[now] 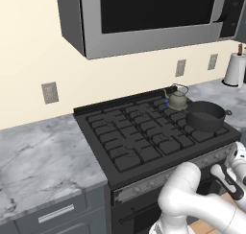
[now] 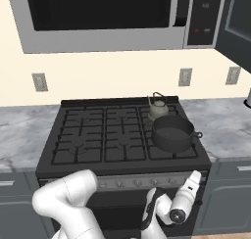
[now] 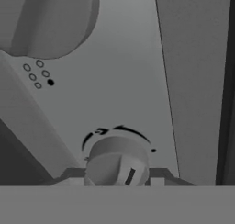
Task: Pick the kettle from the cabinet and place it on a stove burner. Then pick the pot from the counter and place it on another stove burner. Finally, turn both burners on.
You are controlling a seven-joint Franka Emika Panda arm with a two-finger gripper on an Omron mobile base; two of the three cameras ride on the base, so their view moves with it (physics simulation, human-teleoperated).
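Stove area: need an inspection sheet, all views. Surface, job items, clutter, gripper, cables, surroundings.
Surface: black cooktop with iron grates, set between marble counter sections.
Job's things: kettle upright on the back right burner; pot on the front right burner, just ahead of it. Blue flame seen at the kettle's burner.
Clutter: paper towel roll on the counter at far right.
Gripper: gripper low at the stove front, fingers either side of a control knob; contact cannot be told.
Cables: nothing seen.
Surroundings: microwave above the stove; wall outlets on the cream wall; drawers below the counter.
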